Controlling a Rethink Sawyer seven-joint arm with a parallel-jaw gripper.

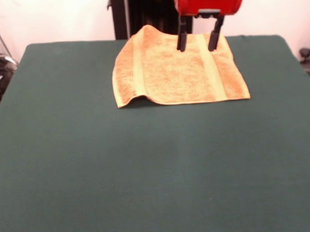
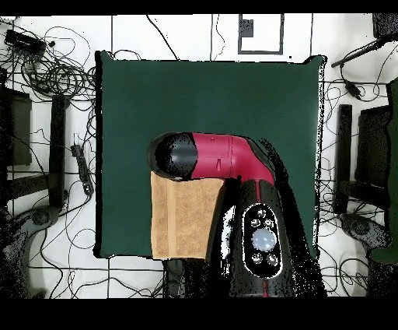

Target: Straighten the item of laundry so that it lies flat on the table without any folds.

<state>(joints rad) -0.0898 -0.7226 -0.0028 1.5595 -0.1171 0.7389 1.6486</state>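
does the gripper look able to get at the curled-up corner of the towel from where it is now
Probably yes. The gripper hangs open high up by the towel's near edge, and the lifted corner lies bare on the table at the near edge, with nothing standing between them.

One camera faces me from across the table (image 1: 147, 172), set low and fairly close, so the green top fills most of its picture and my gripper (image 1: 199, 40) enters from above. The other looks straight down from high overhead, taking in the whole table (image 2: 233, 101), my arm (image 2: 225, 156) and the surrounding floor. Both views share the tabletop and the towel (image 1: 174, 69).
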